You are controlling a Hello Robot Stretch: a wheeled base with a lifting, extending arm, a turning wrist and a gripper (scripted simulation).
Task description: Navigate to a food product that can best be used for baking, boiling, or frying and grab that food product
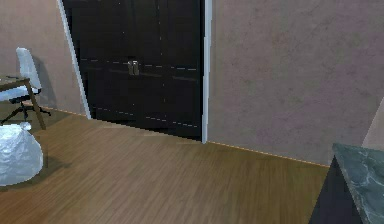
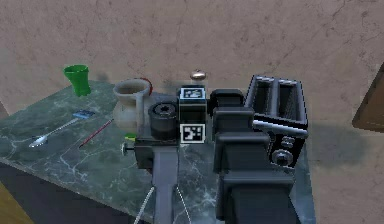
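Dark double doors (image 1: 140, 65) ahead, nothing edible there. On the arm side, a marble counter (image 2: 90, 160) carries a black toaster (image 2: 275, 110) on the right, a beige pot (image 2: 130, 105) and a green cup (image 2: 77, 79) far left. My guess for the food is the small brownish blob (image 2: 200, 72) at the far edge by the wall. It's probably light, firm and rolly, so grab it across the middle. The gripper (image 2: 150, 125) sits by the pot. Can't tell the finger state or whether it holds anything.

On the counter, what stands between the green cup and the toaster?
In the arm side view, a pale vase stands between the green cup and the toaster; nearer the toaster are the arm's white squares.
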